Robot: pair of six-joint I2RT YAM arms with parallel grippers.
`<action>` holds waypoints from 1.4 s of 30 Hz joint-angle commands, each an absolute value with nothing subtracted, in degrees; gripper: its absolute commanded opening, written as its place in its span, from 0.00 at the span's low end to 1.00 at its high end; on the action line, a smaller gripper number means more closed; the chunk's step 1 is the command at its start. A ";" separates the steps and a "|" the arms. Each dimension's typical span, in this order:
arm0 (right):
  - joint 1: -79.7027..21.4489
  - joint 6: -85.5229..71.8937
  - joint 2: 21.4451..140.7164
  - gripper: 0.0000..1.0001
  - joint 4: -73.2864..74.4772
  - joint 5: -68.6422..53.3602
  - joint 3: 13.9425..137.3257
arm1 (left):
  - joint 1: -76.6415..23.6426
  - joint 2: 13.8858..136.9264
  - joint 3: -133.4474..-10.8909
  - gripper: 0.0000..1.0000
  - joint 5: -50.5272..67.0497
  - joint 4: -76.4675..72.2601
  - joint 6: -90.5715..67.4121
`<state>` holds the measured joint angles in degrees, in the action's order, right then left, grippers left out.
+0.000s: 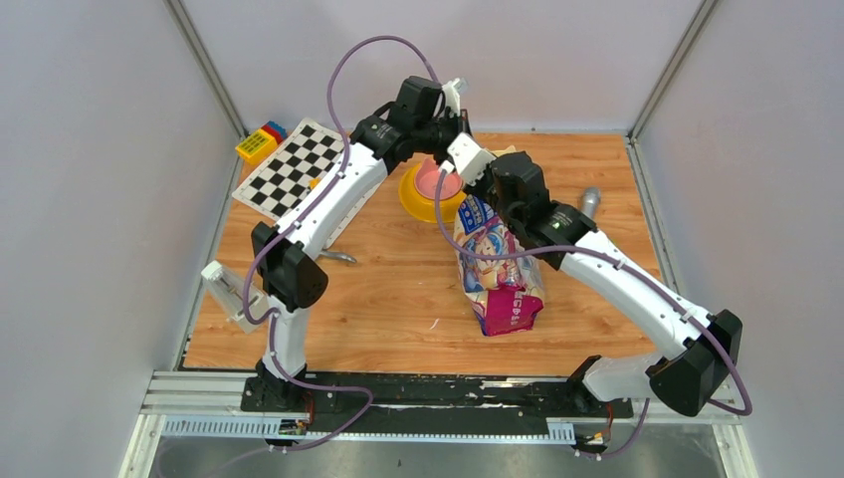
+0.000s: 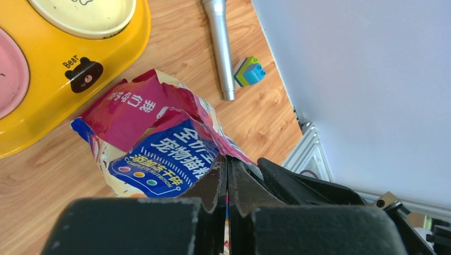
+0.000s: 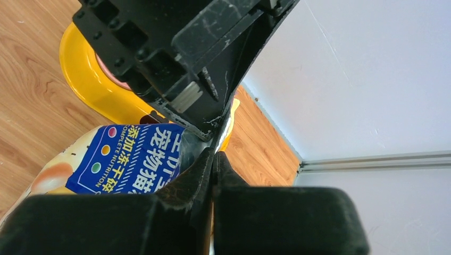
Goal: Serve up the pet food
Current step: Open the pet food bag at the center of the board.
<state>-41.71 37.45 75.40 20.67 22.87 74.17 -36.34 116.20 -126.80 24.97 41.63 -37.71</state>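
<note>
Left wrist view shows the left gripper [image 2: 227, 166] pinched tight on the torn top edge of the pet food bag [image 2: 159, 151], just near of the yellow double-bowl feeder [image 2: 114, 50], mid-table. The right gripper [image 3: 214, 157] is likewise clamped on the bag's top.

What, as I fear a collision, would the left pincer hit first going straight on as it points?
The pet-food bag: the left pincer is shut on its edge, and its crumpled top lies directly ahead. Depth beyond is unclear.
</note>
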 commanded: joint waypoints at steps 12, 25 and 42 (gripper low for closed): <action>-40.89 40.29 73.09 0.00 5.61 29.06 73.76 | -35.91 113.26 -120.19 0.00 18.58 44.57 -33.28; -40.61 39.49 72.59 0.00 4.13 30.43 73.71 | -35.88 112.46 -118.54 0.00 14.22 46.47 -31.73; -38.44 34.40 75.25 0.00 23.01 23.81 78.47 | -35.94 111.92 -120.58 0.00 7.17 48.96 -27.09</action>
